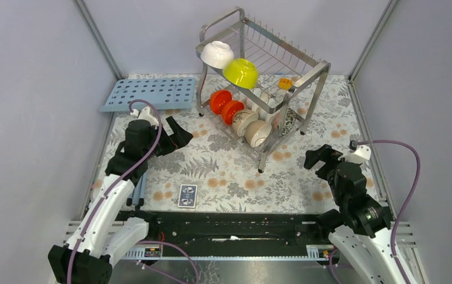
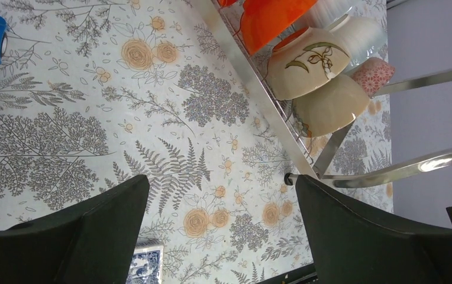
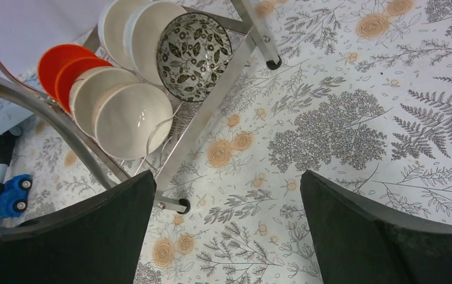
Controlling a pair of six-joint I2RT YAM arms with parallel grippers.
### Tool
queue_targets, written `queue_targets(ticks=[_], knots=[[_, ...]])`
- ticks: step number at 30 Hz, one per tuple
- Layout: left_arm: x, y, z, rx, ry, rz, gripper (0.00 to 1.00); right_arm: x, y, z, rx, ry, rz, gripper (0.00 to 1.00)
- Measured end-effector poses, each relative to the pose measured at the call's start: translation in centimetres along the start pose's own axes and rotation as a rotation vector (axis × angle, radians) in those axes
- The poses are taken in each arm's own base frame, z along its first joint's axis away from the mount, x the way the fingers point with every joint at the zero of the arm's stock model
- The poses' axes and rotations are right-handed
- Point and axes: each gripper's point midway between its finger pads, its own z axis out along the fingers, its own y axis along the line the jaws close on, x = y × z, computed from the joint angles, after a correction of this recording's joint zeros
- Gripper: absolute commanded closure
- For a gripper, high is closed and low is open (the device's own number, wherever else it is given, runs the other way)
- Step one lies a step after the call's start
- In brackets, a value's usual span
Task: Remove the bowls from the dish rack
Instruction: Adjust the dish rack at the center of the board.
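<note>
Steel dish rack [image 1: 316, 94] packed with bowls [image 1: 258, 133] as left pincer [image 1: 178, 135] and right pincer [image 1: 321, 156] hover spread, empty; tight stacking could make one lifted bowl drag its neighbour.

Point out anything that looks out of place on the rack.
A small yellow-orange block sits on the top tier of the dish rack, along from the yellow bowl; it is no dish. Nothing looks spilled or broken.

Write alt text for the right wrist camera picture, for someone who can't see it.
A steel dish rack holds two orange bowls, several pale bowls and one dark leaf-patterned bowl, all standing on edge. Below, the right end effector hangs open and empty above a floral tablecloth.
</note>
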Motion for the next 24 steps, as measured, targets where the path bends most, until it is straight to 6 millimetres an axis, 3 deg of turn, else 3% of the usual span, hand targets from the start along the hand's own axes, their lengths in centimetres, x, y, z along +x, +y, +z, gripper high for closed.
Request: queue_targets(ticks=[9,13,16,20,24], knots=[[-1.0,-1.4,-2.5,0.075,-0.073,0.088,0.01,1.0,0.3,0.8,0.014,0.067,-0.043,0.00],[-0.5,-2.2,-2.7,0.107,-0.061,0.117,0.01,2.3,-0.1,1.8,0.066,0.128,-0.054,0.00],[0.6,-3.6,-2.6,0.150,-0.034,0.137,0.01,3.4,-0.3,2.6,0.096,0.167,-0.048,0.00],[4.0,-5.9,-2.4,0.215,0.032,0.170,0.01,5.0,-0.9,3.3,0.123,0.194,-0.018,0.00],[6.2,-6.1,-2.1,0.209,0.071,0.162,0.01,5.6,-1.1,4.0,0.141,0.193,0.036,0.05]])
